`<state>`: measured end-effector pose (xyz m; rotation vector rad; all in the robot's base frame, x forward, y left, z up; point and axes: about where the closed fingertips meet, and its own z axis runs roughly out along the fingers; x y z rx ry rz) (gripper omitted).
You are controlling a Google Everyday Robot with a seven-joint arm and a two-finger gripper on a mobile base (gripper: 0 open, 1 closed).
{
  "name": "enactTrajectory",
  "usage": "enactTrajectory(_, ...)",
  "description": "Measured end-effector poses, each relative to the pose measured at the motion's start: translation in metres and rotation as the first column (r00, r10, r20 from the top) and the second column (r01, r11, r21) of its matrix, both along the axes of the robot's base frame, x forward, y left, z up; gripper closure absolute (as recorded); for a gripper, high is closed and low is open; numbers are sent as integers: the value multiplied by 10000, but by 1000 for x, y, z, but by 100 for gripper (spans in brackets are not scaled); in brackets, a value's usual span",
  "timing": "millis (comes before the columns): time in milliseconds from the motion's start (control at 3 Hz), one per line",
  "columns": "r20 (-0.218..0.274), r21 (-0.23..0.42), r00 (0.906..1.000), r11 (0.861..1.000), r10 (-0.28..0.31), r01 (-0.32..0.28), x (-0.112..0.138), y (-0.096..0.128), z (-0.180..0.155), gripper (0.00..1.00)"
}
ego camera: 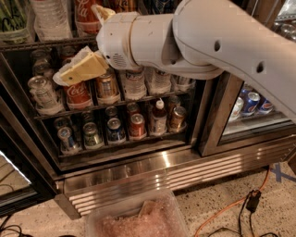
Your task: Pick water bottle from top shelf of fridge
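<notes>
Locating the target (camera view): the clear, ribbed plastic water bottle (50, 18) stands upright at the upper left, on the dark wire top shelf (27, 46) of the stainless-steel, glass-door fridge (138, 172). The frame edge cuts off its neck and cap.
Neighbours: a red Coca-Cola bottle (87, 14) stands just beside it on the right. Racks of cans sit below.
End effector: the white arm's two-finger end effector (81, 44) hangs in front of the left compartment, about level with the top shelf rack. It is right of the bottle and lower than its body.
End effector state: the yellowish fingers (83, 69) are spread wide, one pointing up and one down-left. They hold nothing and do not touch the bottle.
Weight (judged): the bottle looks full, so it is probably fairly heavy and stable in the hand.
Stiffness (judged): the thin wall will dent under hard squeezing, though the ribs add some resistance.
Surface (judged): chilled plastic is likely to be slick.
Grip zone (judged): take the ribbed mid-body across its width, squarely and with moderate force.
Hazard (judged): the cola bottle stands close, so there is little room for a finger on that side.
</notes>
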<state>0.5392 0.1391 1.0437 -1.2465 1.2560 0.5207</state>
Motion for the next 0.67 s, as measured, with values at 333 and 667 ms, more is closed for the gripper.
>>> enactTrajectory(333,331,761,9994,9971,-122,96,17,26,8,0)
enactTrajectory(667,332,761,9994,9971,-121,96,17,26,8,0)
